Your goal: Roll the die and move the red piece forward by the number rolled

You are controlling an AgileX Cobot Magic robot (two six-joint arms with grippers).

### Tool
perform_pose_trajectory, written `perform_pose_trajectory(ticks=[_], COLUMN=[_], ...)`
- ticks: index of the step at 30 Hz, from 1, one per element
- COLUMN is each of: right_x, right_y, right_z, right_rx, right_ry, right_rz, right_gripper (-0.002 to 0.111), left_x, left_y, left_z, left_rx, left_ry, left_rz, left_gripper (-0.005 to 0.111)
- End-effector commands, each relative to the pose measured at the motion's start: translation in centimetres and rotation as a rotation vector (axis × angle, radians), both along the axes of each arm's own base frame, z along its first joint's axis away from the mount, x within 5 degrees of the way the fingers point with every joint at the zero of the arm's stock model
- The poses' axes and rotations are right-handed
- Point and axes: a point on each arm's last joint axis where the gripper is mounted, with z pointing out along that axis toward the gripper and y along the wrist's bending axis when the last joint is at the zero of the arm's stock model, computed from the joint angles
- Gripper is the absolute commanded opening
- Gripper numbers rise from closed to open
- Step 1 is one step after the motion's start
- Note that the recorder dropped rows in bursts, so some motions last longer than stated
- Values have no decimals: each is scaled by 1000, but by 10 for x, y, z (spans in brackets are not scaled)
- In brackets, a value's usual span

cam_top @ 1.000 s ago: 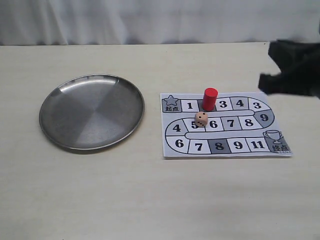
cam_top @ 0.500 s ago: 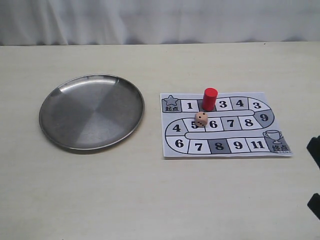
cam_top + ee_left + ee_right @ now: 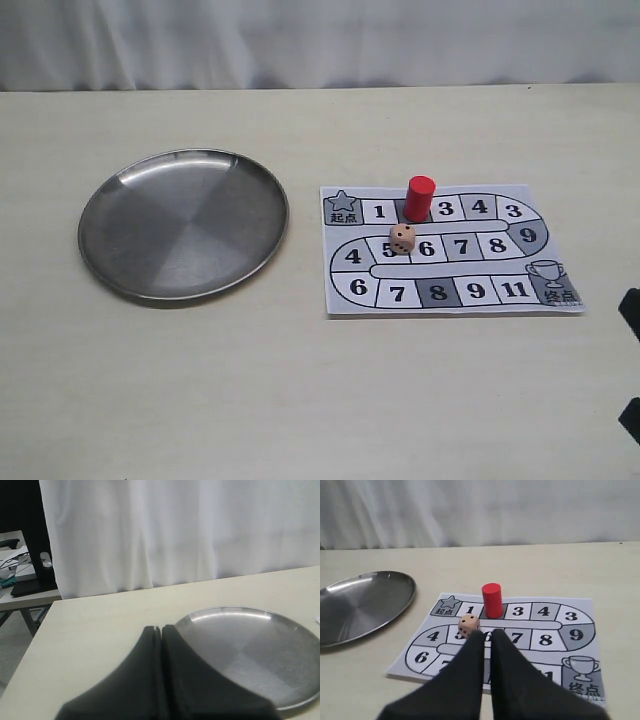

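The red piece [image 3: 420, 197] stands upright on the printed paper board [image 3: 452, 271], on the square between 1 and 3. The die [image 3: 402, 238] rests on the board just in front of it, at the squares 5 and 6. In the right wrist view my right gripper [image 3: 486, 632] hovers back from the die [image 3: 469, 623] and the red piece [image 3: 492, 600], its fingers a narrow gap apart with nothing between them. My left gripper [image 3: 161, 627] is shut and empty, held high and well back from the steel plate [image 3: 250, 650].
The round steel plate [image 3: 183, 222] lies left of the board with nothing in it. Dark parts of the right arm [image 3: 631, 305] show at the exterior view's right edge. A white curtain hangs behind the table.
The right arm has left the upper right of the exterior view and now only shows at the lower right edge. Die, red piece and plate have not moved.
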Motion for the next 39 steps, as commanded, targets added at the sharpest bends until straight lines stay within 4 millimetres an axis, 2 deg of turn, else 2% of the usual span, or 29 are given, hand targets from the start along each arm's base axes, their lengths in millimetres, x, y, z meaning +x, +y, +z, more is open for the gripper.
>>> perform_pose_trajectory(ticks=[1,6,39], right_x=[-5,-14,-14], right_y=[-9,-16,-17], right_z=[6,13,11], right_rx=[22,33,16], right_ry=[-89,-206,-186], right_rz=[-109,-220,-236], right_gripper=[4,4,4], left_x=[0,0,0], left_y=[0,0,0], left_z=[0,0,0], left_rx=[-1,-1,-1], left_ry=[-10,-10,-10], left_rz=[2,2,2], left_gripper=[0,0,0])
